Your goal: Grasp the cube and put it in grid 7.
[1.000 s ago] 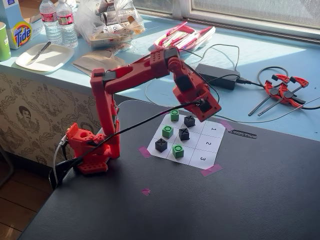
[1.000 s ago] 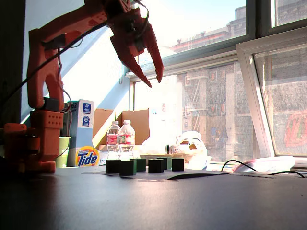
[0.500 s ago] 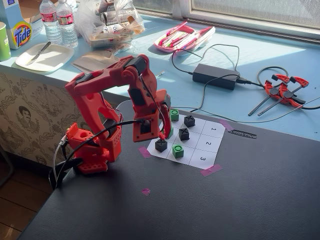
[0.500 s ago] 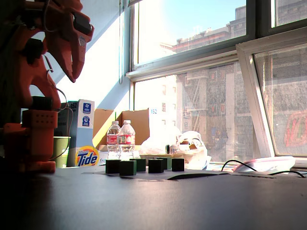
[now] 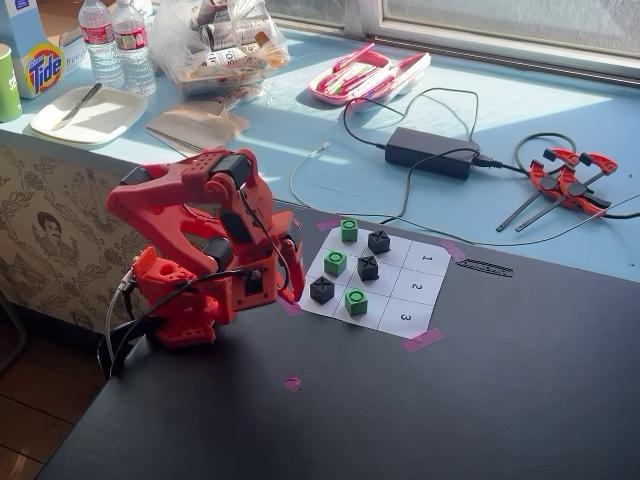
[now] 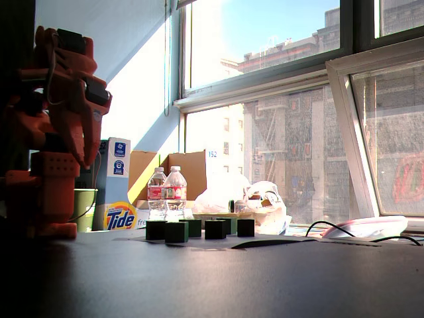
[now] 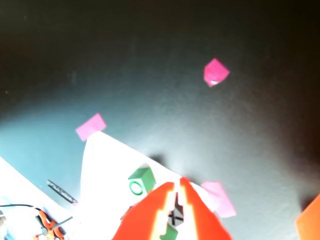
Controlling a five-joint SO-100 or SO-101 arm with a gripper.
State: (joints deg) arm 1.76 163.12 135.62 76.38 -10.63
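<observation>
The red arm (image 5: 190, 215) is folded up small, close to its own base. Its gripper (image 5: 292, 290) hangs down just beside the near left edge of the paper grid (image 5: 420, 290). In the wrist view the two red fingers (image 7: 192, 215) sit almost together with only a thin gap. Nothing is between them, so the gripper looks closed and empty.

Six cubes sit on the paper, three green and three black. The squares marked 1, 2 and 3 are bare. One green cube (image 5: 348, 230) sits in the far corner square, in the same row as the 1. The cube hides any number there, but going by how the numbers run, I think this is square 7. If so, the job looks done, and the arm is tucked away so it does not bump anything.

The other two green cubes (image 5: 335, 263) (image 5: 356, 301) sit in squares closer to the camera. A black cube (image 5: 322, 290) sits in the corner nearest the gripper, and the wrist view shows its X top right behind the fingers.

In the low fixed view the cubes (image 6: 176, 232) are dark shapes against the bright window, so their colours are hard to tell there. The gripper (image 6: 86, 154) hangs well apart from them, at the left.
</observation>
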